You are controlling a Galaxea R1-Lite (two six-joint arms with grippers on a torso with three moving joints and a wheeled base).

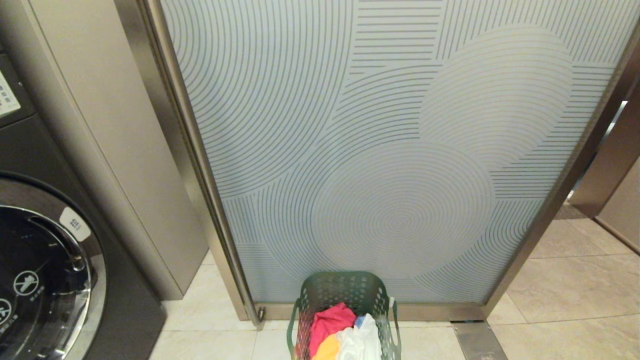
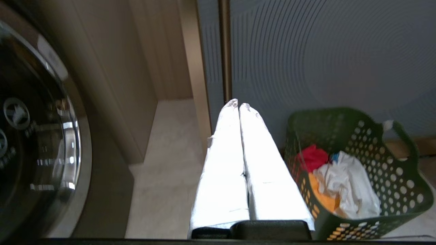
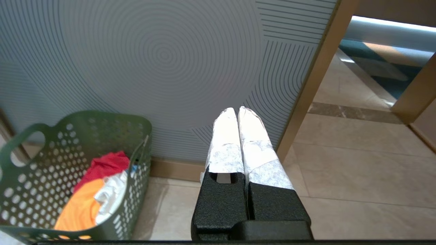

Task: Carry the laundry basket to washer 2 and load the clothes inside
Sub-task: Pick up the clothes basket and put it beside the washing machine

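Observation:
The dark-green perforated laundry basket [image 1: 341, 290] stands on the tiled floor against a patterned glass panel, low in the middle of the head view. The clothes [image 1: 345, 334] lie inside it: red-pink, yellow-orange and white with a bit of blue. My left gripper [image 2: 238, 103] is shut and empty, left of the basket [image 2: 391, 170] and apart from it. On the other side of the basket [image 3: 41, 160], my right gripper [image 3: 237, 109] is also shut and empty. Neither arm shows in the head view. A dark grey front-loading washer [image 1: 45, 280] stands at far left; its number is unreadable, so I cannot tell whether it is washer 2.
A frosted glass panel [image 1: 390, 150] in a bronze frame fills the view straight ahead. A beige cabinet side [image 1: 115, 150] stands between the panel and the washer. Tiled floor runs right toward a doorway opening [image 1: 612, 150].

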